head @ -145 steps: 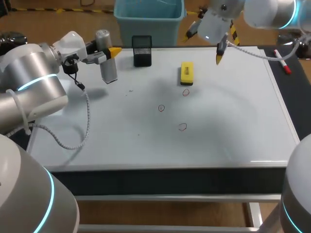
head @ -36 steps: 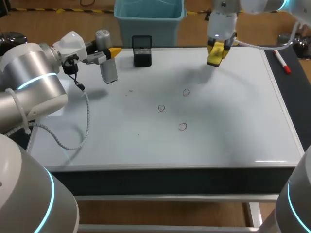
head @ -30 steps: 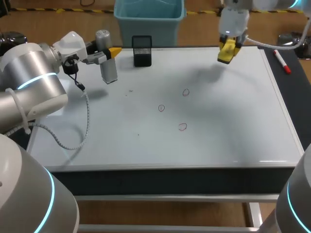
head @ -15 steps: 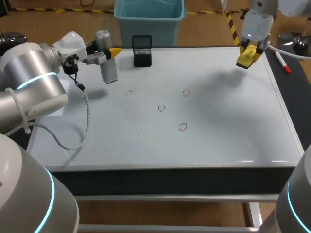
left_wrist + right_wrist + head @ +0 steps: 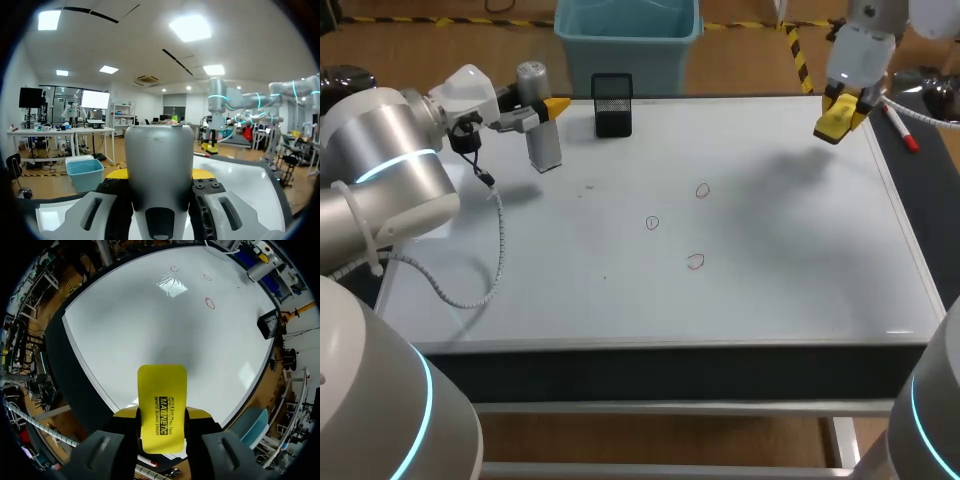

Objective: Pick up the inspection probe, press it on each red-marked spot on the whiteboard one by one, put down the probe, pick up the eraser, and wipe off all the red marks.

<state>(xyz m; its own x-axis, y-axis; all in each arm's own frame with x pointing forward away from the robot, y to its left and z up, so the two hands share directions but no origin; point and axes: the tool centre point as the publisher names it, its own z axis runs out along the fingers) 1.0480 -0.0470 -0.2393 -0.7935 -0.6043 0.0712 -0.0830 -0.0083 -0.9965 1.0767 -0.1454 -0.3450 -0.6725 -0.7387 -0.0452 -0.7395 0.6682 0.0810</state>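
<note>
The whiteboard (image 5: 570,290) carries three small red circles: one (image 5: 703,190), a second (image 5: 652,223) and a third (image 5: 695,261). My left gripper (image 5: 542,112) is shut on the grey inspection probe (image 5: 540,132), held upright at the board's back left; in the left wrist view the probe (image 5: 159,175) fills the space between the fingers. My right gripper (image 5: 840,112) is shut on the yellow eraser (image 5: 835,118), held in the air over the board's back right corner. The right wrist view shows the eraser (image 5: 162,405) between the fingers, with the red marks (image 5: 209,302) far ahead.
A black mesh holder (image 5: 612,104) stands at the back edge of the board. A red marker (image 5: 900,127) lies on the dark strip beyond the board's right side. A blue bin (image 5: 626,40) stands behind the table.
My right arm has carried the eraser from the middle of the back edge rightward to the back right corner. The left arm and probe have not moved.
</note>
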